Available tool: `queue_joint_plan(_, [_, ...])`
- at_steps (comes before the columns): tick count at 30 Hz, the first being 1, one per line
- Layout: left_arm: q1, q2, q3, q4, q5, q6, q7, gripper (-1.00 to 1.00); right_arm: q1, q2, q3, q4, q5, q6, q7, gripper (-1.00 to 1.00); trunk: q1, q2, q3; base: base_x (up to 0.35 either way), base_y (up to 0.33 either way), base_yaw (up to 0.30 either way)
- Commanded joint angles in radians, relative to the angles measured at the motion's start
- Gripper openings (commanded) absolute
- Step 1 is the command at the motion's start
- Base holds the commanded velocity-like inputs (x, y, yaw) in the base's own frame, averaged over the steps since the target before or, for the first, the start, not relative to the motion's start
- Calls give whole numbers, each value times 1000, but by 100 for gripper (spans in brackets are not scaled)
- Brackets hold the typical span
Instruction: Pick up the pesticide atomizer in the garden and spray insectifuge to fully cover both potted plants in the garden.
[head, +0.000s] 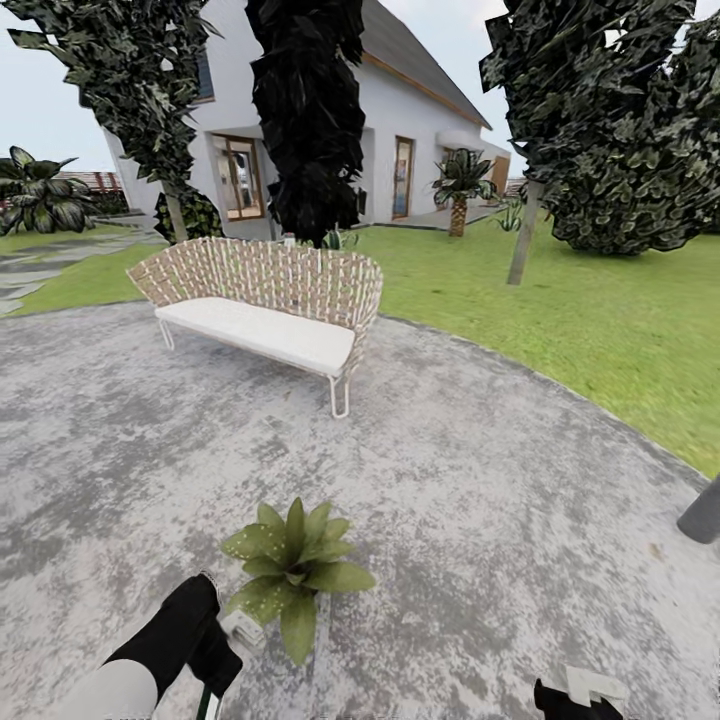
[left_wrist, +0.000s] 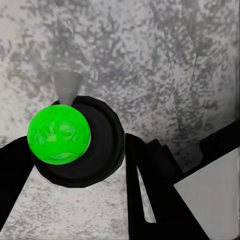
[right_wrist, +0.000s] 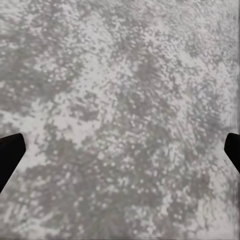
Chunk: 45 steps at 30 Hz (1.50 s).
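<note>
Left claw (left_wrist: 85, 150) clamps the atomizer (left_wrist: 75, 142), nozzle aimed toward 1 plant (head: 292, 570) – prob to spray it. Right claw (right_wrist: 120, 150) spread wide, holding nothing, over the patio (head: 480, 480).

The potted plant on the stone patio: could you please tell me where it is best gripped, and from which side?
Probably low down, at the base of the potted plant, coming in level from the side. Its broad leaves fan out and upward in a rosette, so a grasp from above would crush them. They largely hide the pot.
</note>
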Motion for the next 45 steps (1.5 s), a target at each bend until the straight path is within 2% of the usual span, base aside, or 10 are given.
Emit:
queue_joint_plan(1, [0, 0, 18, -2, -7, 4, -9, -100, -1, 0, -8, 1, 11, -3, -3, 100, -1, 0, -1, -195, -246, 223])
queue_joint_plan(5, [0, -2, 44, -2, -7, 2, -8, -100, -1, 1, -8, 1, 11, -3, -4, 100, -1, 0, -1, -154, -253, 260])
queue_joint_plan(14, [0, -8, 44, -2, -9, 0, -7, -100, -1, 1, -8, 1, 10, -3, -4, 100, -1, 0, -1, 9, -286, 205])
queue_joint_plan(23, [0, -9, 40, -2, -13, 0, -7, -100, -1, 1, -8, 1, 10, -3, -3, 100, -1, 0, -1, 17, -24, 10])
queue_joint_plan(34, [0, -9, 48, -2, -9, 1, -7, -100, -1, 1, -8, 1, 10, -3, -4, 100, -1, 0, -1, 38, -56, 263])
queue_joint_plan(40, [0, -9, 46, -3, -10, 2, -8, -100, -1, 1, -8, 1, 10, -3, -3, 100, -1, 0, -1, 88, -117, 66])
queue_joint_plan(44, [-6, -13, 40, -5, -16, 11, -7, -100, -1, 0, -8, 3, 12, -3, -3, 100, -1, 0, -1, 1, -1, 0])
queue_joint_plan(45, [-11, -12, 37, -5, -17, 30, -10, -100, -1, -3, -8, 4, 12, -3, -3, 100, -1, 0, -1, 0, 0, 0])
